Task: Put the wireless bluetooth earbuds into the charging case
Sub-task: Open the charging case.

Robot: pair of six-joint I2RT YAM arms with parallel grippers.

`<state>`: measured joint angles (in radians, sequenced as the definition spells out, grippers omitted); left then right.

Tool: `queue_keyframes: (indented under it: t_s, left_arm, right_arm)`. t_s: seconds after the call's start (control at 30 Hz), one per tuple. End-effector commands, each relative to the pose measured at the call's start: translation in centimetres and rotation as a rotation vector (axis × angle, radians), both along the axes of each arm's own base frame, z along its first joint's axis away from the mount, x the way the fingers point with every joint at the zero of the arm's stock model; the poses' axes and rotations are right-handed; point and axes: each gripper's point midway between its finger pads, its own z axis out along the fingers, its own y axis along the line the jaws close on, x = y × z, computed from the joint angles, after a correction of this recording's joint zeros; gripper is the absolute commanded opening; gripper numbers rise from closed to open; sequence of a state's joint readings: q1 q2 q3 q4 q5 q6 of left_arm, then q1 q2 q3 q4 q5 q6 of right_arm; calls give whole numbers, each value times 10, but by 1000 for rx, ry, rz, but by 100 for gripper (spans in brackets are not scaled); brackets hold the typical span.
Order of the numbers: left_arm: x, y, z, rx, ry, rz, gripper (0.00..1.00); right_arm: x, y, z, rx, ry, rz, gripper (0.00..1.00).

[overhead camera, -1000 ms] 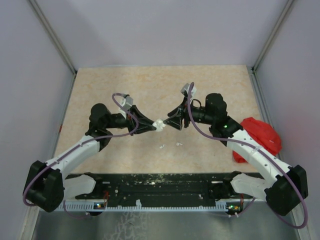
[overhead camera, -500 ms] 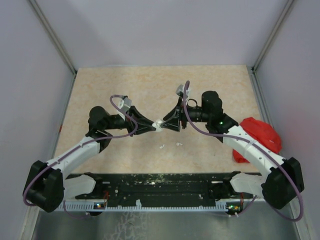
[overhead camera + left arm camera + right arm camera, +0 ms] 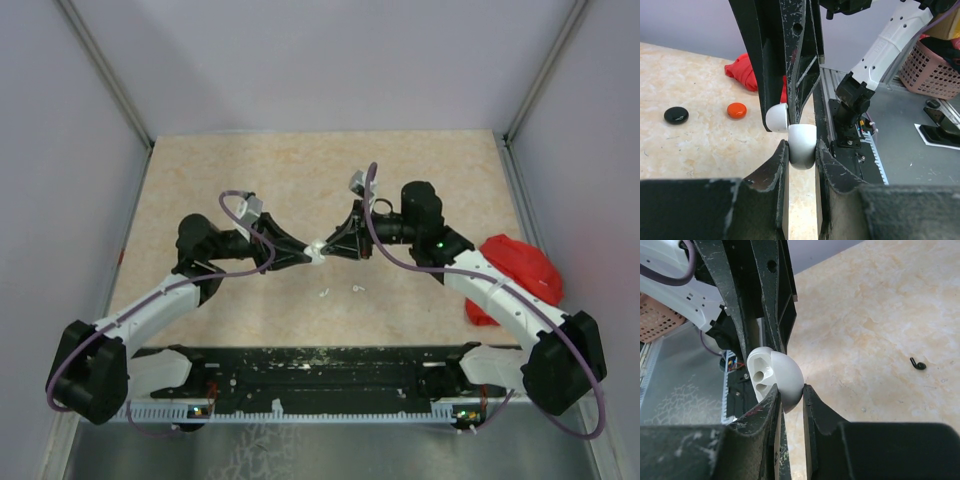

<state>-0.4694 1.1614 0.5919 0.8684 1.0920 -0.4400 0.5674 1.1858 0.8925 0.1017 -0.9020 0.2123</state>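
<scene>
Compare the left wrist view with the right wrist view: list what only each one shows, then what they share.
Left wrist only: a black round case, an orange round case, and a red cloth lump behind them.

Right wrist only: the sockets inside the white charging case, and a black earbud lying loose on the table.

Both: a pink basket beyond the table's edge, and the white charging case, pinched by the left gripper and the right gripper, which meet tip to tip.
</scene>
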Motion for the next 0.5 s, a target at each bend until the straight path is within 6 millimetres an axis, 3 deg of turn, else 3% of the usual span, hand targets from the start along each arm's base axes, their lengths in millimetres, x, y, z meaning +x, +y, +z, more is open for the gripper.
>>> queue_keyframes:
  t_s: [0.0, 0.27, 0.47]
  left_arm:
    - [0, -1, -3, 42, 9, -14, 20]
    - [1, 1, -13, 149, 14, -16, 40]
    - [-3, 3, -18, 185, -5, -44, 45]
  right_arm:
    - [4, 0, 32, 21, -137, -11, 9]
    - [6, -7, 27, -108, -206, -60, 3]
    - [4, -7, 23, -176, -222, -54, 3]
